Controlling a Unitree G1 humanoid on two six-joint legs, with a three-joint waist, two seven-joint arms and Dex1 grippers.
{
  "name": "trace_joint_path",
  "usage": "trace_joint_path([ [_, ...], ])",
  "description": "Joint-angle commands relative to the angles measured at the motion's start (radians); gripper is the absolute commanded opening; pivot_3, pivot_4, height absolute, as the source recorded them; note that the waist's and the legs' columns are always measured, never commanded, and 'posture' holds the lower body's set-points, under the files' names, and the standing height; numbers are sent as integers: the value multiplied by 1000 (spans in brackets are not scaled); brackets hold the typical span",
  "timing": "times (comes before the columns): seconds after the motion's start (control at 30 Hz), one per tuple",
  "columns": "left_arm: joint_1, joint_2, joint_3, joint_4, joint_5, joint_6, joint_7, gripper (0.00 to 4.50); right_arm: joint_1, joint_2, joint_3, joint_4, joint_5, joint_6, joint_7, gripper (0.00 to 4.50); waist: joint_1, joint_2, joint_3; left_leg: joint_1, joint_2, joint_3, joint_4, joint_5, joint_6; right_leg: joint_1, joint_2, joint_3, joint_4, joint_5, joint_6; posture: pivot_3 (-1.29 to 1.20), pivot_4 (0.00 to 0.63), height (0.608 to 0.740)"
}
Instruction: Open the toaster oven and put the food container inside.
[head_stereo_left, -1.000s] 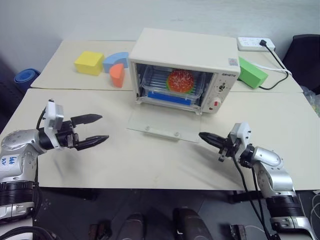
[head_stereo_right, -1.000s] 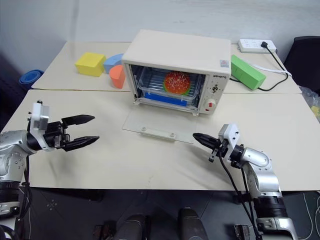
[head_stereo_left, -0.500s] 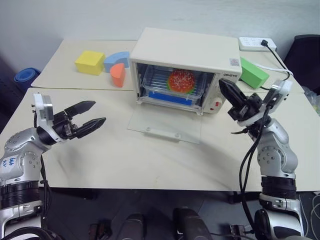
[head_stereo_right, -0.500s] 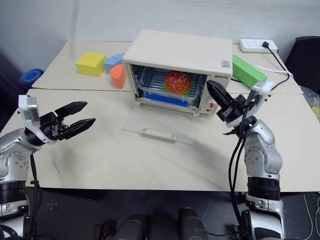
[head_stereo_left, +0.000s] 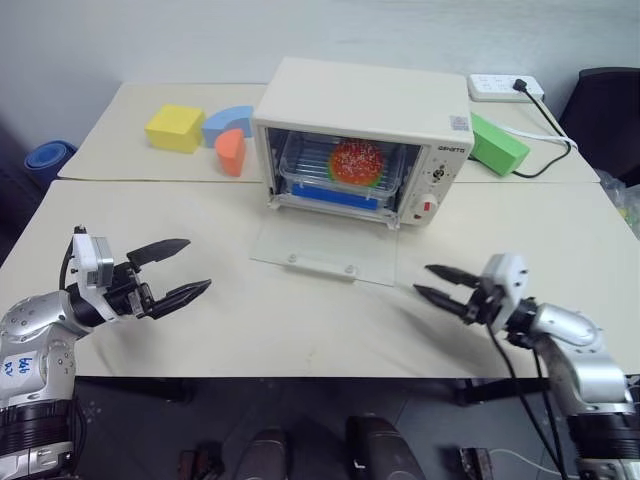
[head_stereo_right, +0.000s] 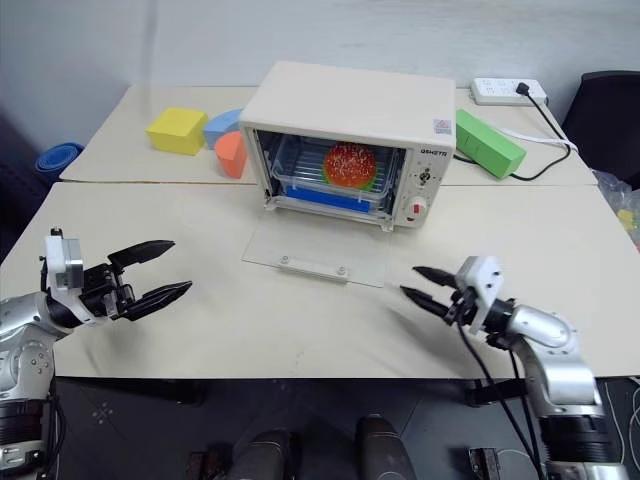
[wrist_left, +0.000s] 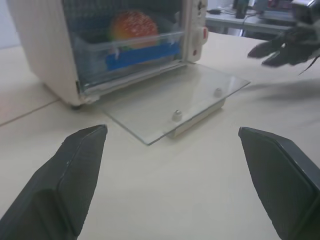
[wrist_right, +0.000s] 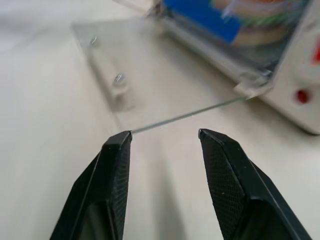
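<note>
The table was cream-colored, w/ the toaster oven standing toward its far side, centre. Its glass door lay folded down flat on the tabletop. The food container sat inside the oven on the rack, toy burger visible thru the clear lid, blue clip facing front; same spot as a sec earlier.

Beside the oven: a green block to the right, a yellow block, a blue arc piece and an orange piece to the left.

Left gripper hovered over the near-left of the table, fingers spread wide, nothing between them; roughly where it was a sec ago.

Right gripper was low over the near-right of the table, close to the door's front corner. Half a sec earlier it was raised beside the oven's control panel w/ fingers together; it had since dropped back down and its fingers had parted, holding nothing.
</note>
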Motion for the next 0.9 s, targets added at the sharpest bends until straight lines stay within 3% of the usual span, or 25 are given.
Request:
trace_joint_path([
  [0.03,-28,9,-2,-29,-19,-3,-7,4500,-62,15,44,84,-56,-70,32,2250,0,0,0,0,0,0,0,0,0,0,0,0,0,0,0,0,150,740],
  [0.13,-39,9,-3,-35,-21,6,0,4500,-103,31,48,142,-61,-85,36,1655,1,0,0,-1,0,-1,1,0,0,-1,0,-1,0,0,0,0,150,740],
  [0.3,-38,3,1,-64,-30,20,13,4500,-168,37,91,250,-117,-109,55,36,1,0,0,-2,0,0,1,2,-4,-1,0,-1,-1,0,0,0,150,740],
  [0.5,-31,-6,4,-86,-40,31,29,4500,-201,87,84,253,-102,-133,51,36,-1,0,0,-2,0,0,1,2,-4,-1,0,-1,-1,0,0,0,150,740],
  [0.7,-47,-5,11,-88,-59,56,39,4500,-213,131,-9,146,61,-113,72,36,0,0,0,-2,0,-1,1,2,-5,-1,0,-1,-1,0,0,0,150,740],
  [0.9,-81,-10,18,-85,-101,104,69,4500,-292,177,-130,38,241,26,-52,36,0,0,0,-2,0,-1,1,2,-5,-1,0,-1,0,0,0,0,150,740],
])
